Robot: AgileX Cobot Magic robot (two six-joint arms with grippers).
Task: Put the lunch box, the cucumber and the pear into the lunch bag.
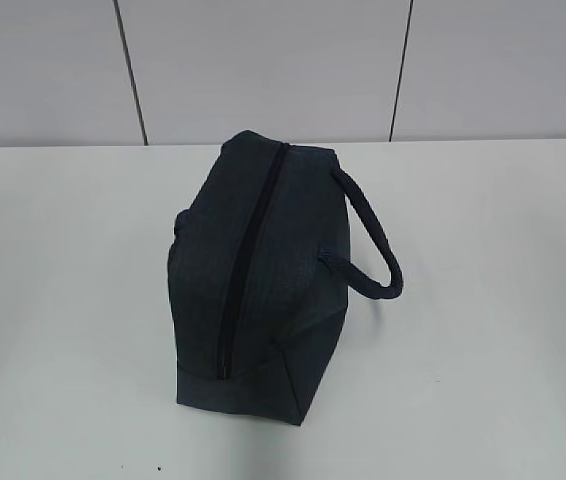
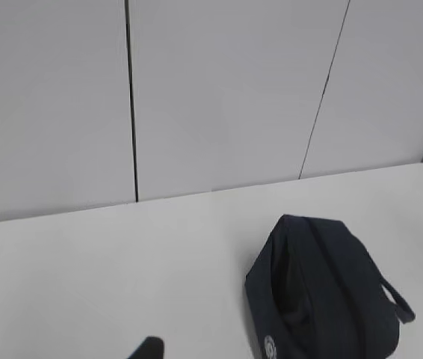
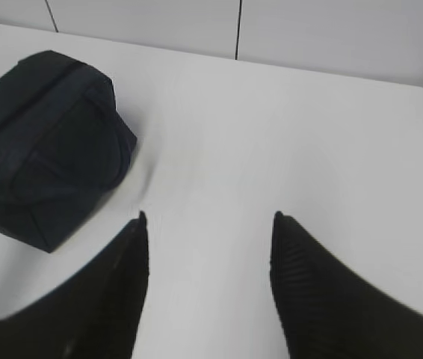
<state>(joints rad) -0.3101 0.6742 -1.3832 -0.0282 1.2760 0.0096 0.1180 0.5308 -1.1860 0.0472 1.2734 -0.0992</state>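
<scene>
1. The left hand (image 2: 146,348) shows only as one dark tip at the bottom edge of the left wrist view, over bare counter (image 2: 84,277); whether it is spread or pressed together cannot be told. It holds nothing that can be seen and is well apart from the bag.
2. The bag (image 1: 258,275) stands alone near the middle of the white counter (image 1: 63,300) in the exterior view, in front of a pale panelled wall (image 1: 263,60). It is dark navy and boxy.
3. The zipper (image 1: 251,250) runs along the bag's top from the far end to the near end and looks closed along the whole length that shows.
4. One padded handle (image 1: 375,235) loops out from the bag's right side and hangs over the counter; a small dark bit of another part sticks out on the bag's left side.
5. In the left wrist view the bag (image 2: 320,295) sits at lower right, with a small round emblem (image 2: 270,345) on its left side.
6. The right hand (image 3: 210,224) is spread wide, its two dark fingers (image 3: 125,284) apart over bare counter, pinching nothing. The bag (image 3: 43,146) lies to its upper left in the right wrist view, clear of the fingers.
7. The lunch box, cucumber and pear appear in none of the views.
</scene>
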